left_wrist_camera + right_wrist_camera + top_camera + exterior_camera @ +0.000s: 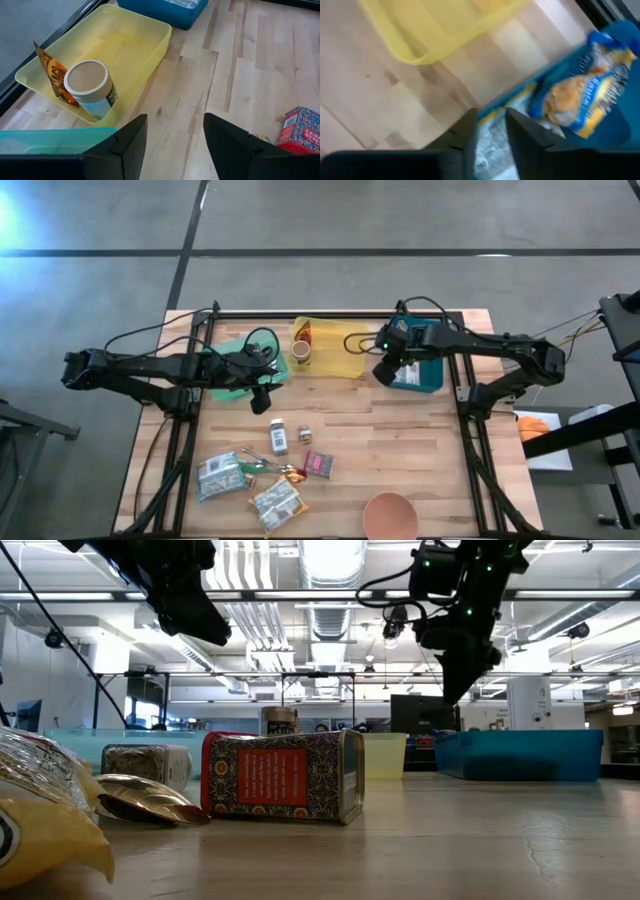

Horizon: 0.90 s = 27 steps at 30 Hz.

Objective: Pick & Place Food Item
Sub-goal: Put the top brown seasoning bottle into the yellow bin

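right gripper [384, 373] jaws narrow, nothing held, at blue bin's [432, 380] 9 o'clock rim | snack bag [580, 95] lies in bin: I judge a placement done | next: pick tabletop [400, 450] packets [278, 505] | left gripper [262, 400] jaws half apart, empty, waiting at 9 o'clock

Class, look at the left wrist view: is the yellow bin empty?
No: the yellow bin holds a round canister and an orange packet.
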Available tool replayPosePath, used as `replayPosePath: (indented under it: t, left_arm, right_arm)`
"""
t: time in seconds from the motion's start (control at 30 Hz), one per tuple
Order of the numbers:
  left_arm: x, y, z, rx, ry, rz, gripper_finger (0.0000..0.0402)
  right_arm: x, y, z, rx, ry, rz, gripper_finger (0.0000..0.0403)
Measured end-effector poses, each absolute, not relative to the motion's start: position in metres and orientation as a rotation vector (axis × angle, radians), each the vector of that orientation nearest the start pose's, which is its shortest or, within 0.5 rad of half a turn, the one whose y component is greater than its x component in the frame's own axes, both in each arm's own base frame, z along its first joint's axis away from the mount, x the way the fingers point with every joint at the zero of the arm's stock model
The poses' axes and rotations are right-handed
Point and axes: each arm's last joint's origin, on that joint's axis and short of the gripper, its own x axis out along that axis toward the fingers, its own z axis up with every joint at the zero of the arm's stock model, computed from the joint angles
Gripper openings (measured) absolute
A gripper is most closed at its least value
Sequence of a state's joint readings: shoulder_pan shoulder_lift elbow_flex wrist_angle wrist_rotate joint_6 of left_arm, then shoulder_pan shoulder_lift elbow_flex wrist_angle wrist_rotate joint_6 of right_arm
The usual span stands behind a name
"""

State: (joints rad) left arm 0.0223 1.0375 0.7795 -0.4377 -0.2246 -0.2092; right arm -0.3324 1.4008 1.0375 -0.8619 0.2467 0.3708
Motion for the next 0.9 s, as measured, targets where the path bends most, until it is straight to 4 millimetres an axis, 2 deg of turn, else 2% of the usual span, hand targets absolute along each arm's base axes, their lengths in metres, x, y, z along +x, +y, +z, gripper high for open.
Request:
replayPosePath:
  t: [0.1,0.23,0.3,0.43,0.5,0.73,0.9]
  left_arm:
    - [0.211,0.011,0.265,-0.129,0.666,0.308,0.0200]
    - [0.211,0.011,0.265,-0.129,0.666,0.308,0.0200]
    - [0.211,0.011,0.265,-0.129,0.666,0.308,0.0200]
    - [0.211,0.011,0.265,-0.128,0.666,0.308,0.0200]
    - [0.211,0.011,0.265,-0.128,0.666,0.308,0.0200]
    - [0.211,0.011,0.265,-0.129,0.667,0.308,0.0200]
    - [0.211,0.011,0.265,-0.129,0.667,0.308,0.0200]
  right_arm:
    - [0.242,-0.093,0.246,0.391,1.114,-0.735,0.0026]
    - [0.247,-0.087,0.253,0.400,1.087,-0.691,0.0011]
    - [0.253,-0.081,0.256,0.407,1.059,-0.614,0.0009]
    - [0.274,-0.056,0.263,0.443,0.944,-0.304,0.0009]
    - [0.284,-0.041,0.265,0.427,0.885,-0.216,0.0009]
    - [0.296,-0.010,0.266,0.398,0.825,-0.171,0.0015]
    - [0.305,0.010,0.255,0.440,0.854,-0.139,0.0079]
